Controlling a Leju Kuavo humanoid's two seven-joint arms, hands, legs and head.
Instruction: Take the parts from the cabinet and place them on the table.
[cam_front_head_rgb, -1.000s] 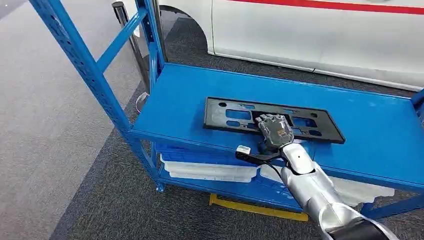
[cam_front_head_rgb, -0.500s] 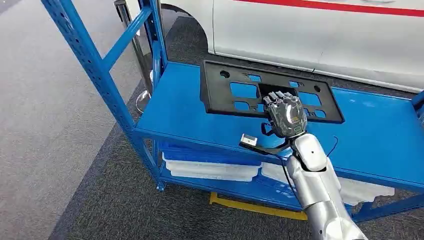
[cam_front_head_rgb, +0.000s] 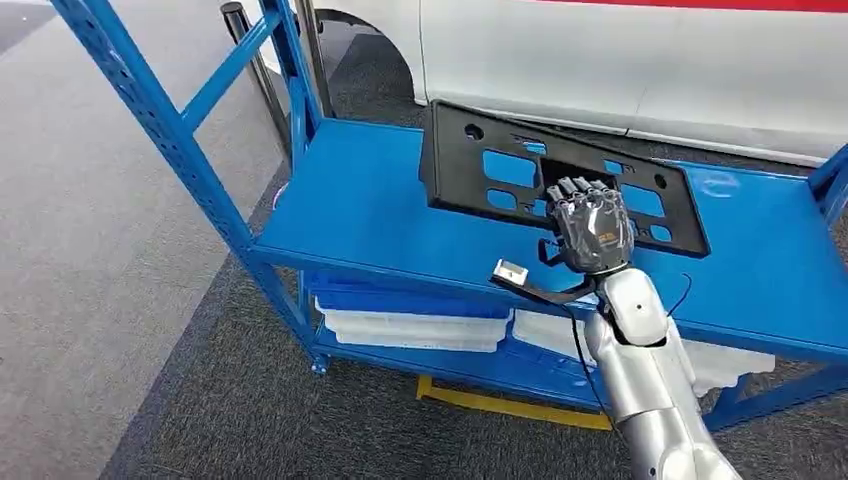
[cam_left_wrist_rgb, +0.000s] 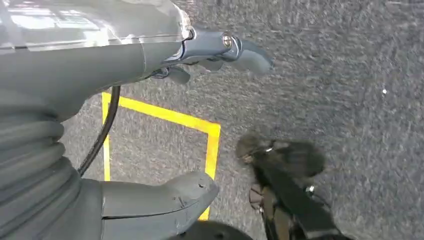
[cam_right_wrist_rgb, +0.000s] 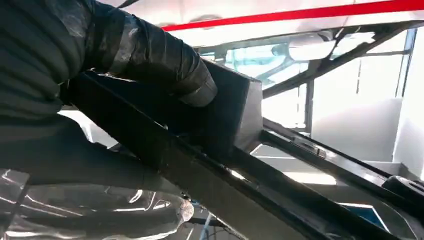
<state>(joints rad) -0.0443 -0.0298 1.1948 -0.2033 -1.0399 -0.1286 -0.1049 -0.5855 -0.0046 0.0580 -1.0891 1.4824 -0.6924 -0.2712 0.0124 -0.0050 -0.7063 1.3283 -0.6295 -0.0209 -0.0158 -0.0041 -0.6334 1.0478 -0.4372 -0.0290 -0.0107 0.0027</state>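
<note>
my right hand (cam_front_head_rgb: 592, 228) grips the black plate (cam_front_head_rgb: 500, 165) at its near edge, fingers curled over the rim through one of its cut-outs. the plate is tilted up off the blue shelf (cam_front_head_rgb: 380, 210), its far edge raised toward the white car (cam_front_head_rgb: 640, 60) behind the rack; whether its near edge touches the shelf i cannot tell. in the right wrist view my thumb (cam_right_wrist_rgb: 165, 60) lies across the top of the plate's dark frame (cam_right_wrist_rgb: 225, 165), with the car's red stripe beyond it.

my left hand (cam_left_wrist_rgb: 150, 125) hangs over the grey carpet (cam_left_wrist_rgb: 350, 60), fingers apart and holding nothing, thumb (cam_left_wrist_rgb: 165, 197) and fingertips (cam_left_wrist_rgb: 250, 55) well apart. below it lies a yellow tape line (cam_left_wrist_rgb: 165, 116) on the floor.

around the plate: a blue upright (cam_front_head_rgb: 150, 110) stands at the near left corner of the rack, with a diagonal brace (cam_front_head_rgb: 225, 65) running to the far post. a dark pole (cam_front_head_rgb: 255, 65) stands just beyond the rack's far left corner. another blue post (cam_front_head_rgb: 828, 180) rises at the right end of the shelf, near the plate's right end. on the lower shelf, under the edge where my arm crosses, sit white trays (cam_front_head_rgb: 415, 330). a yellow strip (cam_front_head_rgb: 510, 408) lies on the floor beneath the rack. a small white-tipped bracket (cam_front_head_rgb: 512, 274) sticks out left from my wrist, over the shelf's near edge.
</note>
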